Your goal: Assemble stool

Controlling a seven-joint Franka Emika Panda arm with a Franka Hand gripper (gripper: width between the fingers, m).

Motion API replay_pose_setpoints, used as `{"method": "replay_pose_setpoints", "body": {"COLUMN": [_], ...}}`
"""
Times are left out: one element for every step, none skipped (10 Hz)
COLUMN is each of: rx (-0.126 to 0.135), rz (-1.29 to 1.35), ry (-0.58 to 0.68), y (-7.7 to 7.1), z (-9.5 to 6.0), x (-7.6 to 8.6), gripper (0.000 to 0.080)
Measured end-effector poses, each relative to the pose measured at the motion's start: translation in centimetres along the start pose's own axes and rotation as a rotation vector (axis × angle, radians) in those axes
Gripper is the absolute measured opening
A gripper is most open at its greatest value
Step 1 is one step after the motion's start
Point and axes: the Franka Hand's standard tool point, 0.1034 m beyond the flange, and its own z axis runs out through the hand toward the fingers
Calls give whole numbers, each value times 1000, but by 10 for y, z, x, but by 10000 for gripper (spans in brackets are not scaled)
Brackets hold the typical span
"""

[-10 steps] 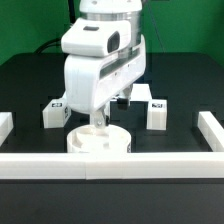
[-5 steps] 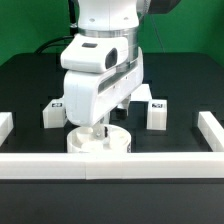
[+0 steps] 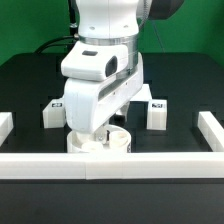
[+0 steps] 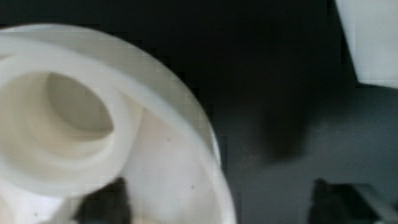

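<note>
The round white stool seat (image 3: 122, 141) lies at the table's front, against the front rail. My gripper (image 3: 98, 136) is low over it, mostly hidden by the hand in the exterior view. In the wrist view the seat (image 4: 160, 110) with one socket fills one side. My gripper (image 4: 222, 205) is open and straddles the seat's rim: one dark finger (image 4: 100, 205) is over the seat, and the other stands clear beside it. Two tagged leg blocks stand behind the seat, one (image 3: 54, 114) at the exterior view's left and one (image 3: 155, 114) at its right.
White border rails run along the front (image 3: 110, 166), the exterior view's left (image 3: 5, 126) and right (image 3: 212, 129). A blurred white piece (image 4: 374, 40) shows at the wrist view's edge. The table top is black.
The arm has come down over the seat; the hand now covers more of it and hides most of the fingers. The seat and leg blocks have not moved.
</note>
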Motion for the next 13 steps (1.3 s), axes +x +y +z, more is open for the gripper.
{"method": "replay_pose_setpoints", "body": {"rx": [0, 0, 0, 0, 0, 0, 0, 0, 0, 0, 2, 13, 16], "rz": [0, 0, 0, 0, 0, 0, 0, 0, 0, 0, -13, -33, -37], "ry": [0, 0, 0, 0, 0, 0, 0, 0, 0, 0, -1, -3, -3], "y": [0, 0, 0, 0, 0, 0, 0, 0, 0, -1, -7, -15, -20], "z": [0, 0, 0, 0, 0, 0, 0, 0, 0, 0, 0, 0, -1], "x": [0, 0, 0, 0, 0, 0, 0, 0, 0, 2, 13, 27, 39], "gripper": [420, 224, 91, 30, 30, 28, 28, 28, 28, 28, 28, 28, 28]}}
